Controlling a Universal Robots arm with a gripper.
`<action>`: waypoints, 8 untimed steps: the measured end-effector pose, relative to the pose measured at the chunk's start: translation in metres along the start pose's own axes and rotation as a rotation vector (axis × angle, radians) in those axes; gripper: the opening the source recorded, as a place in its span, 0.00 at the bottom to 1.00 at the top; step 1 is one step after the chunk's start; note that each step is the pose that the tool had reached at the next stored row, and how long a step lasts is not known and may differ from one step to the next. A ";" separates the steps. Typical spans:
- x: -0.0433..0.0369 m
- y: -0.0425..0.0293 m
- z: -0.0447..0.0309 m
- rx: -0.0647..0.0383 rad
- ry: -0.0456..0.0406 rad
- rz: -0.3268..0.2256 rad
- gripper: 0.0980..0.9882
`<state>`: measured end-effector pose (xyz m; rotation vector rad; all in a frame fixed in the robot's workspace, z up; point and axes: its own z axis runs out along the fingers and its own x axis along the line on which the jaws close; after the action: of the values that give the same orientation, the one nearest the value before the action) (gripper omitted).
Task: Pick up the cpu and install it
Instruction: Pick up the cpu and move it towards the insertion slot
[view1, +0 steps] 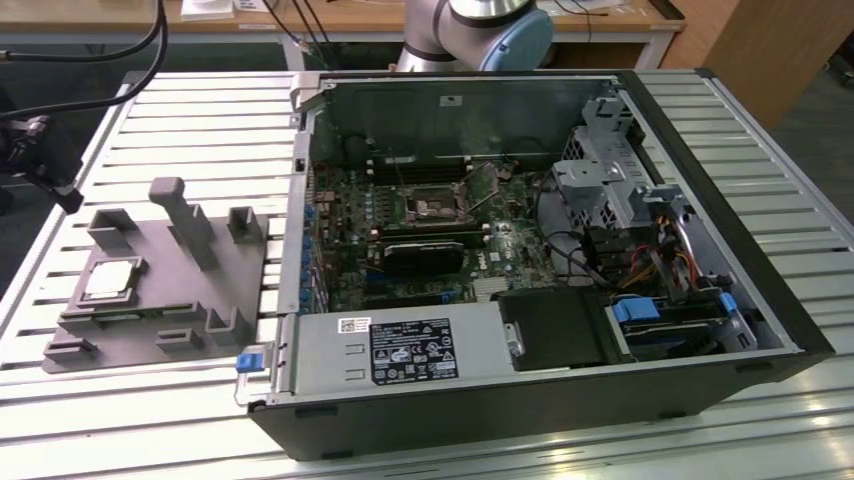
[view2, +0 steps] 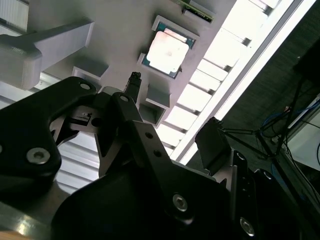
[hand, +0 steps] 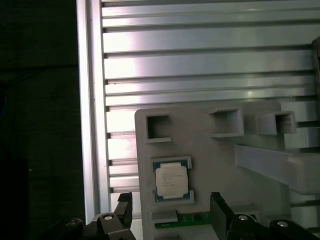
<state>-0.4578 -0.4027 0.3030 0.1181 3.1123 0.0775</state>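
Observation:
The cpu (view1: 112, 279) is a small silver square with a dark teal-green rim. It lies flat in a recess of the grey fixture plate (view1: 147, 300) at the exterior view's left. In both wrist views my gripper (hand: 170, 202) hangs open over the fixture (hand: 225, 150), well above it, with nothing between its dark fingers (hand: 124, 202). In the first wrist view the cpu (hand: 171, 180) lies in line with the gap between the fingers. In the second wrist view the cpu (view2: 167, 52) sits beyond the gripper (view2: 172, 107). The dark socket (view1: 434, 207) sits on the motherboard inside the open computer case (view1: 747, 300).
Upright pegs (view1: 187, 220) rise from the fixture close to the cpu. A thin green board (hand: 192, 219) lies in a slot beside the cpu. The ribbed metal table (view1: 200, 120) carries everything, and its edge (hand: 90, 125) runs near the fixture. The arm's base (view1: 481, 30) stands behind the case.

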 end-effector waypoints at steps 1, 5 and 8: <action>0.0000 0.0000 0.0004 0.000 -0.0001 0.000 0.70; 0.0000 -0.0001 0.0013 0.000 -0.0002 0.000 0.70; 0.0000 -0.0001 0.0020 0.000 -0.0002 0.000 0.70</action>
<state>-0.4578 -0.4027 0.3009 0.1181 3.1120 0.0777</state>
